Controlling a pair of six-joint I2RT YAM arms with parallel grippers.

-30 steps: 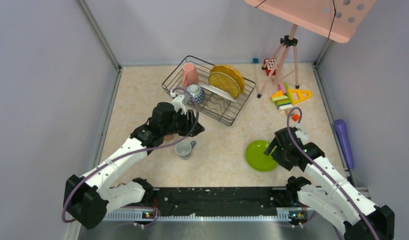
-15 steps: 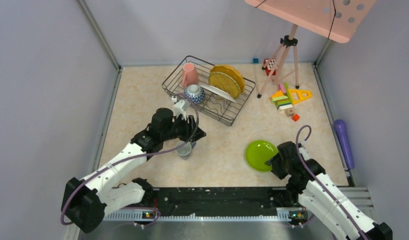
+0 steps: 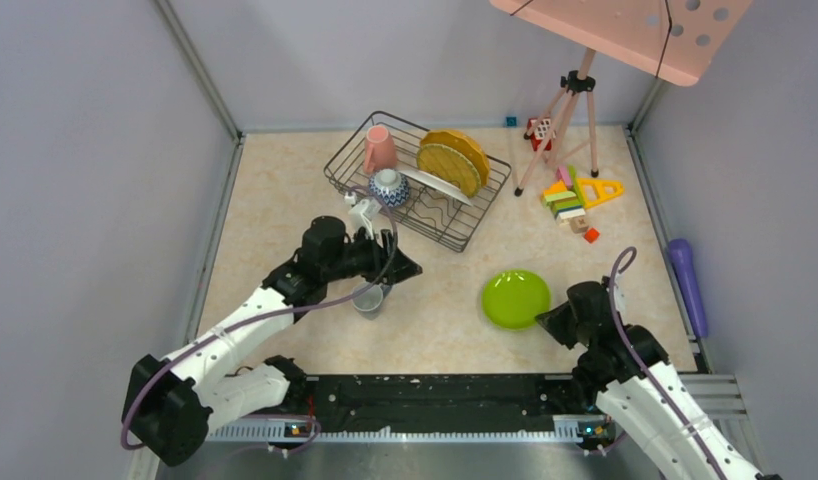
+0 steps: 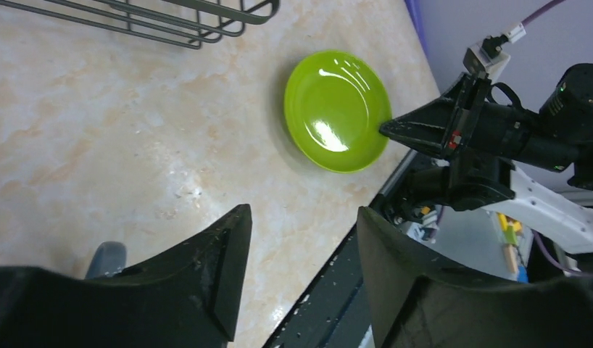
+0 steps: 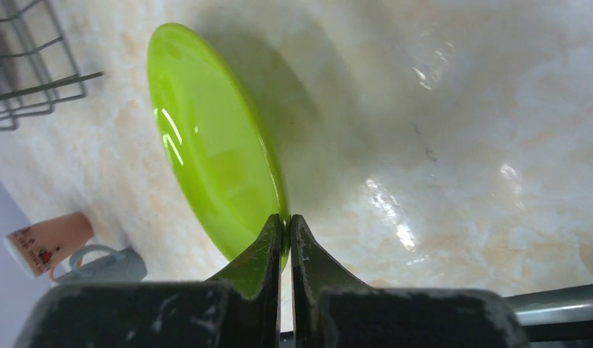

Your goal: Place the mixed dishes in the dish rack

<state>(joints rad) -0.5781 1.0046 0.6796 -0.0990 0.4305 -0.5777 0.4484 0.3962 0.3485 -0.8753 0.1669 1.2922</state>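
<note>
The lime green plate is tilted up off the table at the right. My right gripper is shut on its near rim. My left gripper hangs open over bare table with nothing between its fingers, just right of a grey cup. In the right wrist view a pink mug with red prints shows beside that cup. The dish rack at the back holds a pink mug, a blue-white bowl, two yellow plates and a white plate.
Colourful toy blocks lie at the back right by a tripod that carries a pink board. A purple object lies along the right wall. Grey walls close in the table on three sides.
My right gripper has shut on the green plate's rim and tipped it up. My left arm has pulled away from the rack to above the grey cup.
</note>
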